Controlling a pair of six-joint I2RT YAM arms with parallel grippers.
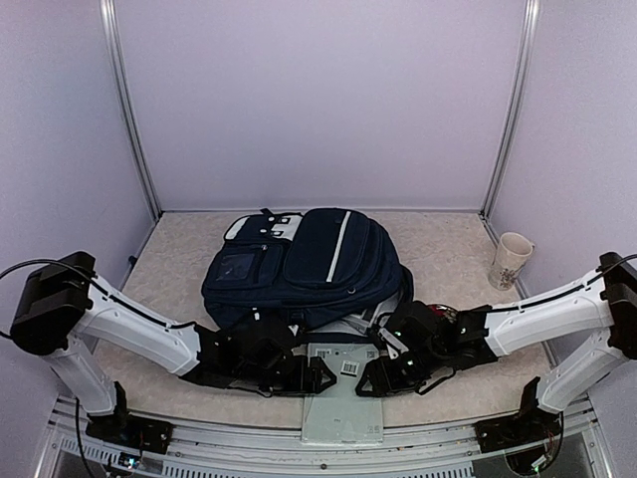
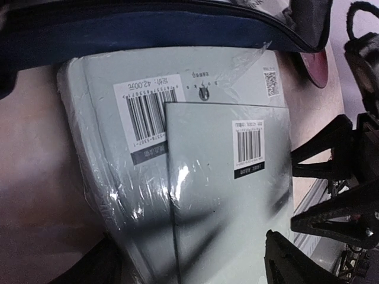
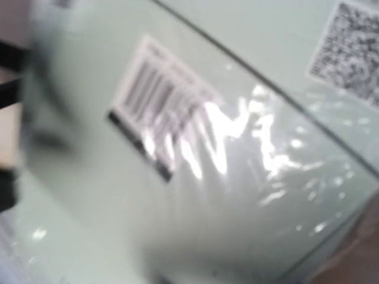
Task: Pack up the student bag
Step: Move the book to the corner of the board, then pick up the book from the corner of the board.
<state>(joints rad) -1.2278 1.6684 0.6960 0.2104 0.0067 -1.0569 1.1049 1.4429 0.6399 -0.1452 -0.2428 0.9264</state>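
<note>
The student bag (image 1: 309, 261), dark navy with a white stripe, lies flat in the middle of the table, and its edge fills the top of the left wrist view (image 2: 148, 29). In front of it lie two pale green shrink-wrapped books, a smaller one (image 2: 231, 195) on a larger one (image 2: 95, 100), seen from above as one stack (image 1: 343, 393). My left gripper (image 1: 320, 376) is open at the stack's left side, its dark fingers (image 2: 290, 260) wide apart over the books. My right gripper (image 1: 370, 378) is open at the stack's right edge, its fingers (image 2: 323, 155) spread. The right wrist view is a blurred close-up of a book (image 3: 195, 177).
A cream mug (image 1: 510, 261) stands at the right, near the back corner. A dark red round thing (image 2: 314, 68) shows by the bag's edge. Enclosure walls close the back and both sides. The books overhang the table's near edge (image 1: 199, 423).
</note>
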